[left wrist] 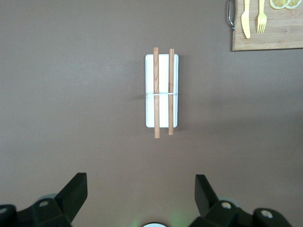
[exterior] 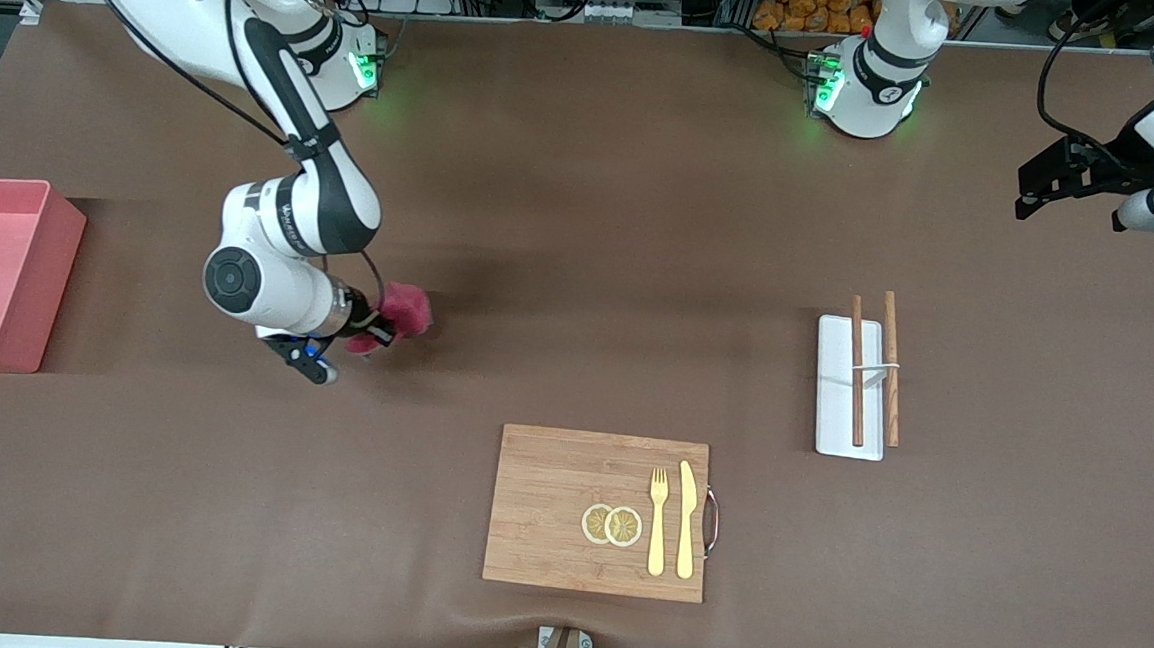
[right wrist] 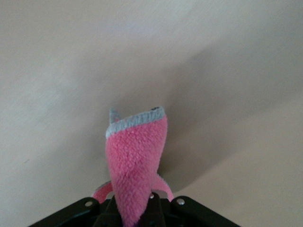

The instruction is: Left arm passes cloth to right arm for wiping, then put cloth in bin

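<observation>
My right gripper (exterior: 374, 332) is shut on the crimson cloth (exterior: 406, 310) and holds it low over the brown table, between the pink bin (exterior: 59, 282) and the table's middle. In the right wrist view the cloth (right wrist: 137, 156) sticks out from between the gripper's (right wrist: 135, 210) jaws and hides the fingertips. The bin stands at the right arm's end of the table. My left gripper (exterior: 1044, 182) is open and empty, raised over the left arm's end of the table. In the left wrist view its fingers (left wrist: 75, 193) stand wide apart with nothing between them.
A wooden board (exterior: 556, 503) with a yellow fork (exterior: 657, 519), a knife (exterior: 687, 519) and two lemon slices (exterior: 612, 525) lies near the front camera. A white tray (exterior: 835, 400) with two chopsticks (exterior: 857, 371) lies toward the left arm's end; it also shows in the left wrist view (left wrist: 163, 71).
</observation>
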{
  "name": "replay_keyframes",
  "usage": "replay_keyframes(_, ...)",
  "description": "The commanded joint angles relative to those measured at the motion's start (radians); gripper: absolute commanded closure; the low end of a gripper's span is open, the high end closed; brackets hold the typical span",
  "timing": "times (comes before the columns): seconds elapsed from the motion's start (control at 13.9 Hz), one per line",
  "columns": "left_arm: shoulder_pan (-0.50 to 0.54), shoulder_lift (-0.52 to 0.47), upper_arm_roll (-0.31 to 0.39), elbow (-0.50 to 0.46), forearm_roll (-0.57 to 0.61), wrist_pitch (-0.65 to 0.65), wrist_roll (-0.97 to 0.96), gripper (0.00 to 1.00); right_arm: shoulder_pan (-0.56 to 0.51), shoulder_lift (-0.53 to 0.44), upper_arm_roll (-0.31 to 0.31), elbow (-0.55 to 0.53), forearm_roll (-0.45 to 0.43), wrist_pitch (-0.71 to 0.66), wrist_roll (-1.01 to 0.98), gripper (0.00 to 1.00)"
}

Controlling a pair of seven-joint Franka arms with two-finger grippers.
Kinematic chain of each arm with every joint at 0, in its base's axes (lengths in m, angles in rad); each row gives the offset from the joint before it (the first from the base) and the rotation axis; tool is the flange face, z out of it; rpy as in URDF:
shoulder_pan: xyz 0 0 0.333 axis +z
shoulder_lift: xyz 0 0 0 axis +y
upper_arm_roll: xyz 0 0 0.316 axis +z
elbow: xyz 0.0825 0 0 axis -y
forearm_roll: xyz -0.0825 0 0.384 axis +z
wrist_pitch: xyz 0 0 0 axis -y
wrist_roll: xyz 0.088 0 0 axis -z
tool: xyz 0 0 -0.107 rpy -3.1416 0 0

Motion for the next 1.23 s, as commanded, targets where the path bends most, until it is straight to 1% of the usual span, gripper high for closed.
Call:
replay_keyframes(0.0,0.005,0.006,0.001,0.017,-0.014,-0.01,0.001,0.0,0.015,-0.029,-0.017,-0.005,0.038,-0.001,0.028,1.0)
replay_keyframes(0.07,0.006,0.008,0.001,0.017,-0.014,-0.01,0.003,0.0,0.004,-0.039,-0.026,-0.005,0.027,-0.01,0.002,1.0)
replay_keyframes(0.22,0.006,0.012,0.001,0.015,-0.014,-0.01,0.003,0.0,-0.023,-0.062,-0.064,-0.005,-0.038,-0.041,-0.089,1.0)
replay_keyframes(0.36,0.006,0.015,0.001,0.015,-0.014,-0.01,0.0,0.0,-0.083,-0.085,-0.084,0.029,-0.086,-0.113,-0.231,1.0)
replay_keyframes(0.5,0.008,0.018,0.001,0.015,-0.014,-0.01,0.003,0.0,-0.173,-0.092,-0.11,0.096,-0.149,-0.208,-0.418,1.0)
replay_keyframes(0.65,0.01,0.018,0.002,0.015,-0.014,-0.01,0.01,0.0,-0.276,-0.088,-0.114,0.186,-0.189,-0.306,-0.592,1.0)
replay_keyframes(0.79,0.017,0.018,0.001,0.017,-0.014,-0.01,0.014,0.0,-0.368,-0.089,-0.114,0.243,-0.267,-0.389,-0.739,1.0)
replay_keyframes(0.86,0.016,0.018,0.001,0.017,-0.014,-0.01,0.012,0.0,-0.429,-0.091,-0.114,0.268,-0.307,-0.414,-0.84,1.0)
replay_keyframes(0.94,0.016,0.018,0.001,0.017,-0.014,-0.01,0.012,0.0,-0.494,-0.089,-0.114,0.297,-0.325,-0.429,-0.965,1.0)
replay_keyframes(1.08,0.016,0.018,0.001,0.017,-0.014,-0.01,0.013,0.0,-0.632,-0.08,-0.114,0.351,-0.328,-0.434,-1.222,1.0)
replay_keyframes(1.15,0.016,0.017,0.001,0.017,-0.016,-0.01,0.014,0.0,-0.684,-0.073,-0.114,0.377,-0.33,-0.434,-1.3,1.0)
